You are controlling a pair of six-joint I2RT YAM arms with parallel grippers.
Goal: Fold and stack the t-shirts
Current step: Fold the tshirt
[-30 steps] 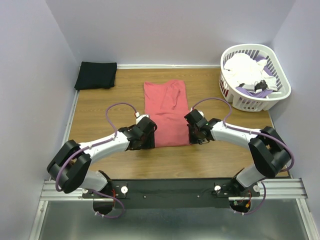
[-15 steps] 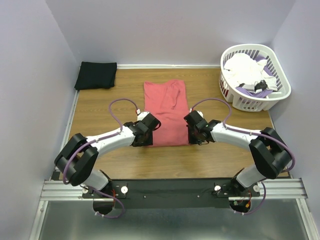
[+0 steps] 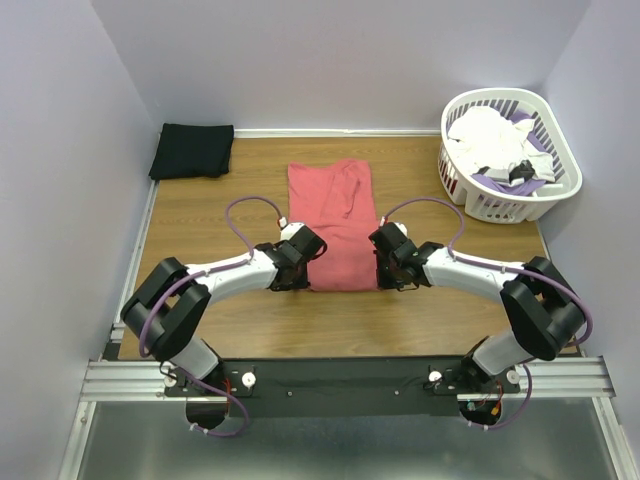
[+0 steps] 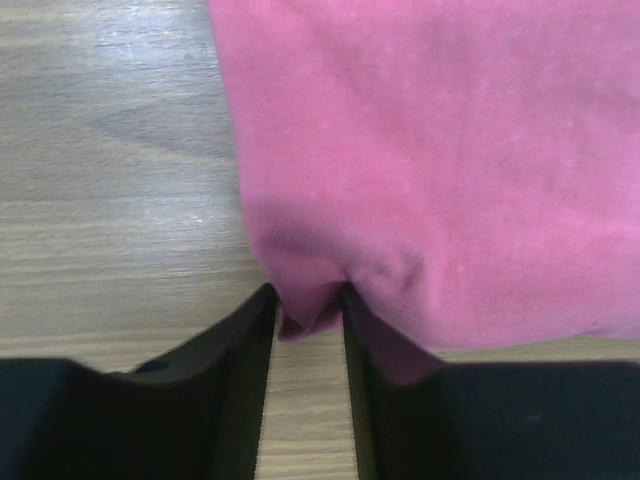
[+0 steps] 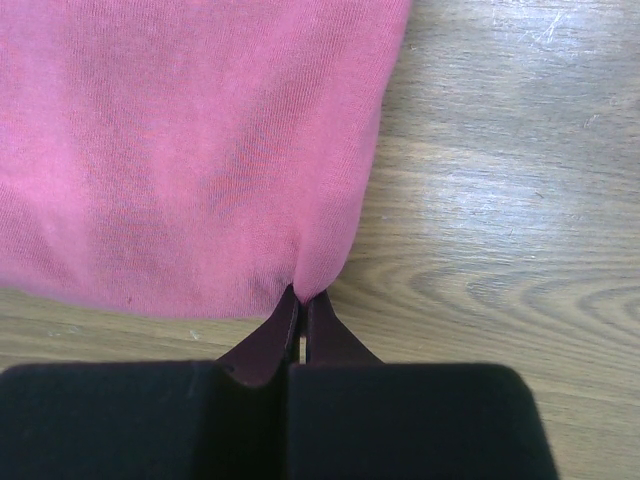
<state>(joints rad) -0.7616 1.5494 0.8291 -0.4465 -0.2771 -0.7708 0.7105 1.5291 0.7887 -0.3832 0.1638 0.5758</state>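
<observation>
a: what stands at the far right corner of the surface (image 3: 190, 210)?
b: a white slatted basket (image 3: 465, 193), oval and upright, close to the right wall.
a: anything in it?
b: a heap of white cloth (image 3: 488, 132) lies below the rim. purple cloth (image 3: 497, 183) lies under it on the near side, with a small dark piece (image 3: 522, 172) beside it. i can't tell what that is.
a: and the surface itself?
b: light brown wood grain, with pale lilac walls (image 3: 330, 60) on three sides.
</observation>
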